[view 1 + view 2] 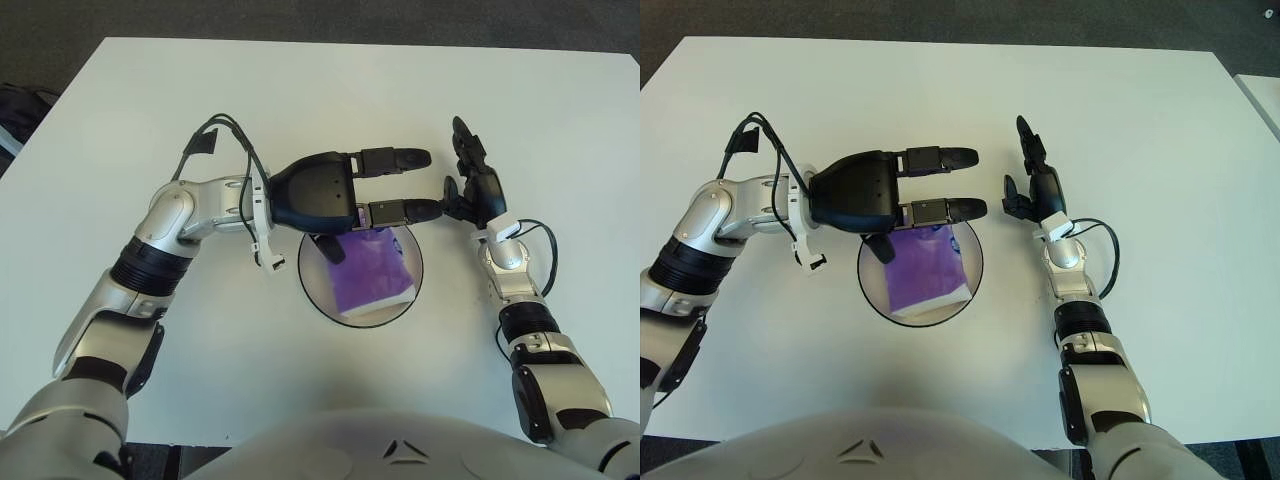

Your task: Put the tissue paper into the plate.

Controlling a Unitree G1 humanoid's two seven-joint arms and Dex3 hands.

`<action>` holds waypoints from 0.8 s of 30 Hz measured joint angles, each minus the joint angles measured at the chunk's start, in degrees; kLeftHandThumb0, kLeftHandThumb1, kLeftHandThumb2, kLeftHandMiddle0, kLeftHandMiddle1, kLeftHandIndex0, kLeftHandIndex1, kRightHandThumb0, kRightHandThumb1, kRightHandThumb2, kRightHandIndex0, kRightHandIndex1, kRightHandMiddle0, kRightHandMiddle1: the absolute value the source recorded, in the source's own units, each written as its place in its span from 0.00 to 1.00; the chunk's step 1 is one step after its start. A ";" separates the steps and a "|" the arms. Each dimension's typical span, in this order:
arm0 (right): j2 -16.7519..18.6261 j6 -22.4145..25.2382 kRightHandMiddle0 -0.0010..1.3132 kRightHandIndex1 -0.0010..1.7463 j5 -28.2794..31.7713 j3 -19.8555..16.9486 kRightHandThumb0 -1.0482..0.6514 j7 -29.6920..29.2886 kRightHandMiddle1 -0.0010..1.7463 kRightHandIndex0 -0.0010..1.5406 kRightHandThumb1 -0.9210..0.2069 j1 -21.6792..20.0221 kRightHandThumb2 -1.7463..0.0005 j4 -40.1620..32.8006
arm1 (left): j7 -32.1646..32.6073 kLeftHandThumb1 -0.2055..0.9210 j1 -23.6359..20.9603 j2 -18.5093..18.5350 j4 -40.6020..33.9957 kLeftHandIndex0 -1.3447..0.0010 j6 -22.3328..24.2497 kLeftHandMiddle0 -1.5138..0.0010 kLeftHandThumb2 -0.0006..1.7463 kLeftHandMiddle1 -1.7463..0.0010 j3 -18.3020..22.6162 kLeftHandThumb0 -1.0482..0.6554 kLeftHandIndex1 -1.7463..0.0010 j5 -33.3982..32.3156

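A purple tissue pack [371, 270] lies inside the round grey plate [318, 287] near the table's front middle; it also shows in the right eye view [925, 270]. My left hand [375, 215] hovers just above the plate's far rim, fingers spread straight out, holding nothing; its thumb points down by the pack's left edge. My right hand [472, 185] shows right of the plate, fingers relaxed and upright, holding nothing.
The white table [330, 90] runs wide around the plate. A black cable loops off my left wrist [225, 130]. Dark floor lies beyond the table's far edge, and a dark object [15, 105] sits off the left side.
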 measured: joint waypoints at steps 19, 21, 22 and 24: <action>1.96 9.94 0.00 0.00 5.10 -2.43 0.06 1.92 0.00 0.00 0.00 3.96 0.55 -5.41 | 2.80 1.00 -2.08 1.27 3.68 0.99 -1.40 1.00 0.60 1.00 -0.42 0.00 0.99 1.64; 2.00 10.54 0.00 0.00 5.06 -2.49 0.07 1.45 0.00 0.00 0.00 3.96 0.54 -5.45 | 2.80 1.00 -2.46 1.63 4.01 0.99 -1.40 1.00 0.61 1.00 -0.42 0.00 0.99 1.63; 2.01 10.78 0.00 0.00 5.03 -2.50 0.07 1.23 0.00 0.00 0.00 3.95 0.54 -5.44 | 2.79 1.00 -2.59 1.78 4.21 0.99 -1.40 1.00 0.62 1.00 -0.42 0.00 0.99 1.56; 2.02 11.07 0.00 0.00 4.95 -2.51 0.08 0.70 0.00 0.00 0.00 3.95 0.51 -5.40 | 2.76 1.00 -2.90 2.13 5.24 0.99 -1.38 0.99 0.63 1.00 -0.42 0.00 0.97 1.13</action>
